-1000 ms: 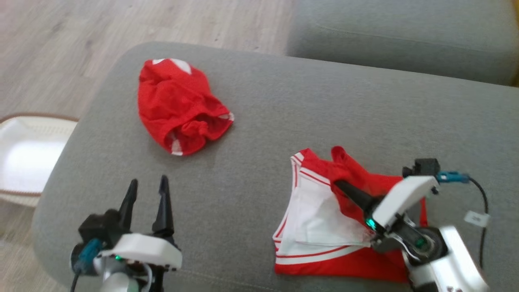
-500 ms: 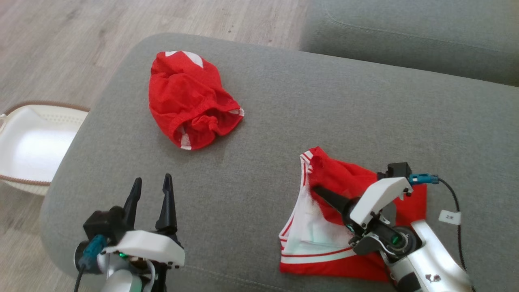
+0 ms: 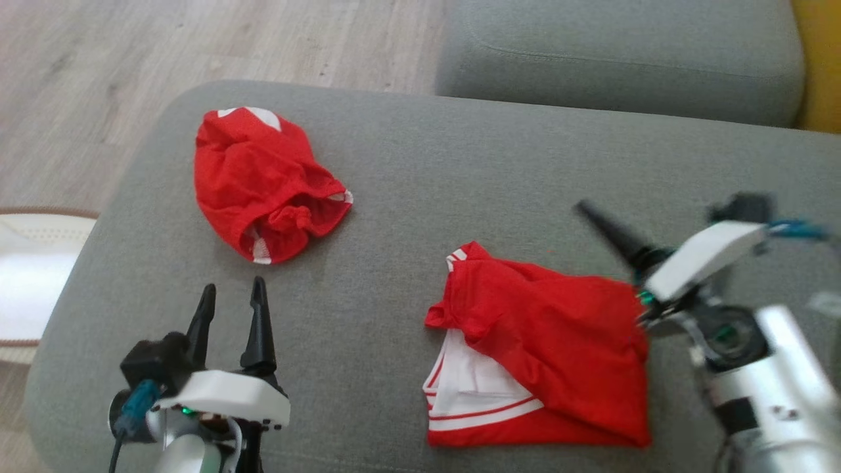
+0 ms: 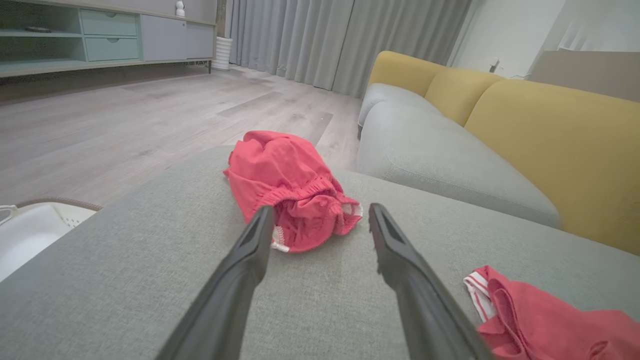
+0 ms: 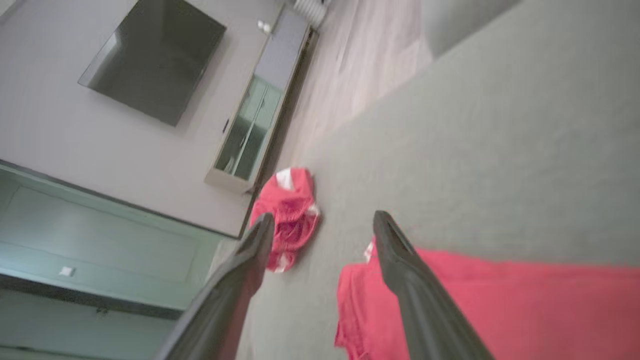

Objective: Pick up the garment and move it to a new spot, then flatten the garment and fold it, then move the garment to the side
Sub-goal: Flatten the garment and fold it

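1. Where the head view looks straight down on the grey cushion [image 3: 420,164], the folded garment [image 3: 545,341] lies on its near right part. It lies red side up, with a white, red-striped layer showing at its lower left edge.
2. The same view places the crumpled garment [image 3: 263,184] well apart from it, toward the cushion's far left. A white basket [image 3: 26,282] stands on the wooden floor [image 3: 98,66] beside the cushion's left end.
3. The left wrist view, low over the cushion, gives the room behind: a yellow sofa back [image 4: 550,135], grey curtains [image 4: 350,40] and a long low cabinet [image 4: 100,35].
4. The right wrist view, tilted and blurred, adds a dark screen [image 5: 150,65] on the wall above the cabinet.
5. The left pincer [image 3: 233,286] stands wide, over bare cushion at the near left. It points toward the crumpled garment, and it holds and touches nothing.
6. The right pincer [image 5: 324,220] is spread wide too, with nothing between its fingers. In the head view it is blurred, just beside the folded garment's far right corner. I cannot tell whether a finger brushes the cloth.
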